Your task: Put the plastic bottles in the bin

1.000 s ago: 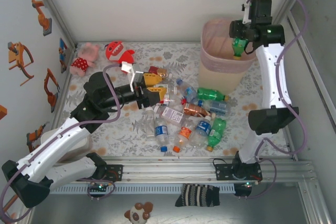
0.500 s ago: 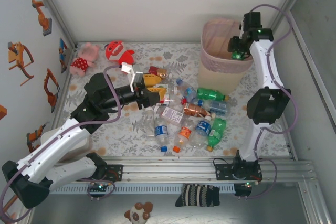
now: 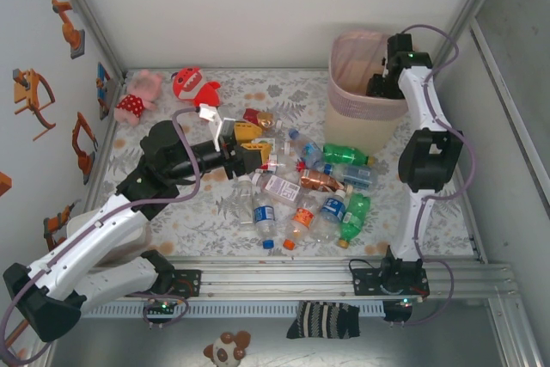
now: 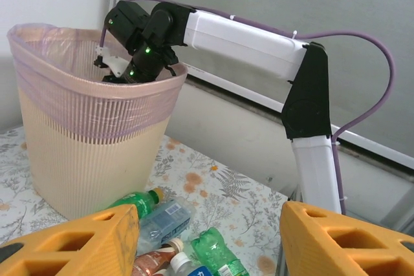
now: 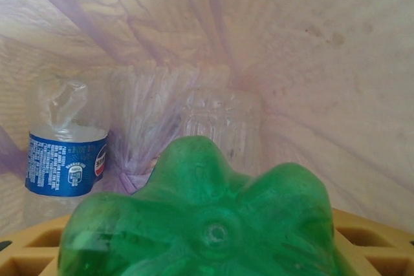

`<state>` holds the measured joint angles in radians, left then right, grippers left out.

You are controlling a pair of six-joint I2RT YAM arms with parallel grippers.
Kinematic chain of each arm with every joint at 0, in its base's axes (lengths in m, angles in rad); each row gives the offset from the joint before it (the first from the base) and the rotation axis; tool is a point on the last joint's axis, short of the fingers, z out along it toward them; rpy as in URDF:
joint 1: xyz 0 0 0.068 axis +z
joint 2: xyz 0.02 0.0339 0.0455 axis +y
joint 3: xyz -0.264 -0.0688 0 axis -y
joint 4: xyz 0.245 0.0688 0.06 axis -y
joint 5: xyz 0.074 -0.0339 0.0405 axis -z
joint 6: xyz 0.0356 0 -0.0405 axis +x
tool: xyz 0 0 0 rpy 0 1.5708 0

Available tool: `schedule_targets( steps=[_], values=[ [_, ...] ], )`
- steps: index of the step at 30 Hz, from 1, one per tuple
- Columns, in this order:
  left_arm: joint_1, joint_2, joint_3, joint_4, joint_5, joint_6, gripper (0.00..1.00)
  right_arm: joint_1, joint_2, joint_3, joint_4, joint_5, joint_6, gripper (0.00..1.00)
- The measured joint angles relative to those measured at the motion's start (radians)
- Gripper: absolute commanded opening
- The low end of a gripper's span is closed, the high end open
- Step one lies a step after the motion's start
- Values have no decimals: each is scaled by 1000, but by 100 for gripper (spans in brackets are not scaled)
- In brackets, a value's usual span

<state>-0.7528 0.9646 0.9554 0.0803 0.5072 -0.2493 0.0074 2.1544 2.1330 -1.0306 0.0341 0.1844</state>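
Lab robot cell: aluminium frame (image 3: 284, 271), white walls (image 3: 258, 6), floral tabletop (image 3: 206, 212).

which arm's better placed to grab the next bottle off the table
Left. The left gripper hangs open at the edge of the loose bottles, nothing between its fingers. The right gripper is down inside the bin, a green bottle between its fingers.

Lower centre, a green bottle (image 5: 207, 224) of glossy, translucent plastic, beside a clear crumpled bottle (image 5: 65, 153) with a shiny blue label. Behind them, thin, crinkled pink film (image 5: 291, 63). At left, the bin (image 4: 84, 159) is matt, finely ribbed cream plastic. Centre, the table cover (image 3: 206, 212) looks smooth, with a floral print. Upper left, fuzzy plush toys (image 3: 137, 96).
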Motion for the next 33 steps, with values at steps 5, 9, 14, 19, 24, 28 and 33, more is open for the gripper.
schedule_targets(
  steps=[5, 9, 14, 19, 24, 28, 33],
  values=[
    [0, -10, 0, -8, -18, 0, 59, 0, 0, 0, -10, -8, 3, 72],
    [0, -16, 0, -14, -30, 0, 59, 0, -6, 6, -29, -12, 2, 74],
    [0, -16, -2, -22, -45, 0, 59, 0, -40, 41, -57, -14, 3, 74],
    [0, -16, -2, -43, -71, 0, 59, 0, -114, 80, -74, -15, 3, 74],
    [0, -15, -2, -70, -126, 0, 59, 2, -198, 104, -86, -16, 3, 74],
    [0, -9, -2, -116, -213, -6, 58, 3, -258, 108, -89, -19, 3, 74],
    [0, 21, 5, -204, -359, -38, 58, 8, -322, 108, -92, -34, 14, 73]
  ],
)
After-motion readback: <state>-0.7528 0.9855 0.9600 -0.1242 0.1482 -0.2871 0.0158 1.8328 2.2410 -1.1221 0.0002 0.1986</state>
